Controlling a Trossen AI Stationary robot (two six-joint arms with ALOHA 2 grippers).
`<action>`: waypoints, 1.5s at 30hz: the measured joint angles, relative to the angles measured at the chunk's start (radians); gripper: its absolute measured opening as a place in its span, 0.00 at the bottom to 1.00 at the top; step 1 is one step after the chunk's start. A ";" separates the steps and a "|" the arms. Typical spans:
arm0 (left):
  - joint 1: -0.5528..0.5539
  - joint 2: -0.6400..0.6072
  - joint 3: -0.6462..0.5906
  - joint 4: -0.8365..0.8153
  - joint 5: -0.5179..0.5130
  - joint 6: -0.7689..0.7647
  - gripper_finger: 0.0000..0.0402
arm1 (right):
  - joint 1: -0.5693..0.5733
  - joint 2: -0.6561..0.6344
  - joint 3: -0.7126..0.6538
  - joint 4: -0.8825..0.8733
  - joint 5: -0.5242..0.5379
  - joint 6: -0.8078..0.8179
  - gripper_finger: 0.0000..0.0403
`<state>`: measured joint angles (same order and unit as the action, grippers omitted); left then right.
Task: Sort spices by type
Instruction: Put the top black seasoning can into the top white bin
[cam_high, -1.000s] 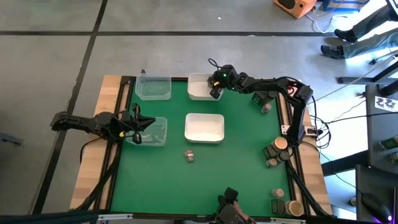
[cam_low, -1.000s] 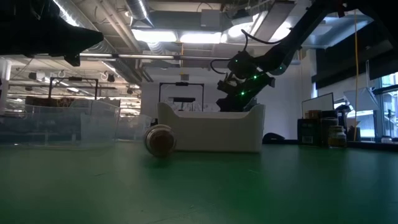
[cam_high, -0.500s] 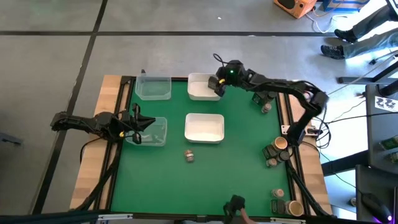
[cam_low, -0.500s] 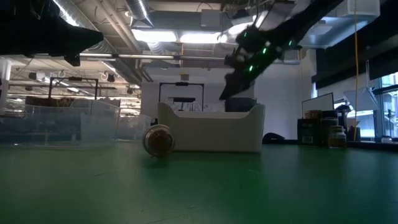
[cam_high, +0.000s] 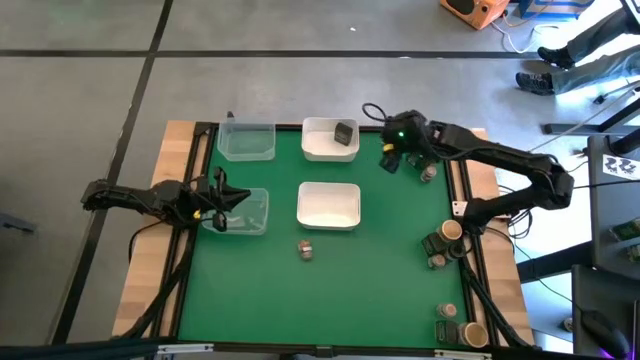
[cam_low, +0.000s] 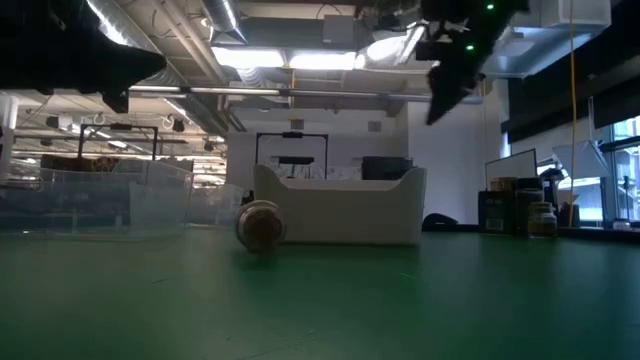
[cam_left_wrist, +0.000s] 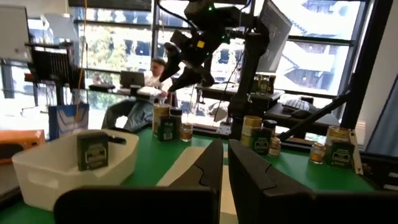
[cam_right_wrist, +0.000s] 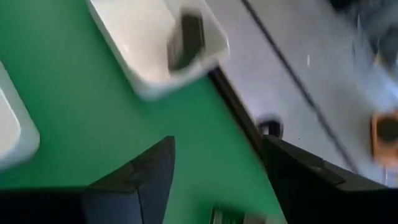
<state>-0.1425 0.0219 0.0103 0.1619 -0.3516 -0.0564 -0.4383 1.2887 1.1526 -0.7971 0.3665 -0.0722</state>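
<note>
A dark grey boxy tin (cam_high: 344, 133) lies inside the far white tray (cam_high: 312, 150); it also shows in the left wrist view (cam_left_wrist: 92, 151) and the right wrist view (cam_right_wrist: 189, 37). My right gripper (cam_high: 389, 160) hangs open and empty above the mat, right of that tray and high in the low view (cam_low: 445, 95). A small brownish round jar (cam_high: 305, 250) lies on its side on the green mat, near the near white tray (cam_high: 328, 205). My left gripper (cam_high: 218, 207) waits, shut, at the near clear tub (cam_high: 250, 212).
More spice jars and tins stand along the table's right edge (cam_high: 428, 172), (cam_high: 440, 242), (cam_high: 455, 325). A second clear tub (cam_high: 246, 141) sits at the far left corner. Open green mat lies between the trays and the near edge. A person's legs show beyond the far right corner (cam_high: 575, 50).
My right gripper has drawn away from over the far white tray, moving toward the table's right edge and rising. The dark grey tin, hidden under the gripper before, now lies uncovered in that tray.
</note>
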 joint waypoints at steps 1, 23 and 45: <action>0.000 0.000 0.000 -0.008 0.000 -0.015 0.04 | -0.001 -0.003 0.000 -0.049 0.001 0.040 0.59; -0.002 0.342 0.000 0.216 0.012 -0.103 0.04 | -0.212 0.099 -0.122 -0.199 0.044 0.330 0.59; -0.002 0.445 0.000 0.255 0.011 -0.126 0.04 | -0.243 0.290 -0.120 -0.134 0.062 0.280 0.59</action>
<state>-0.1444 0.4667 0.0101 0.4168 -0.3405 -0.1823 -0.6815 1.5792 1.0328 -0.9314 0.4283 0.2074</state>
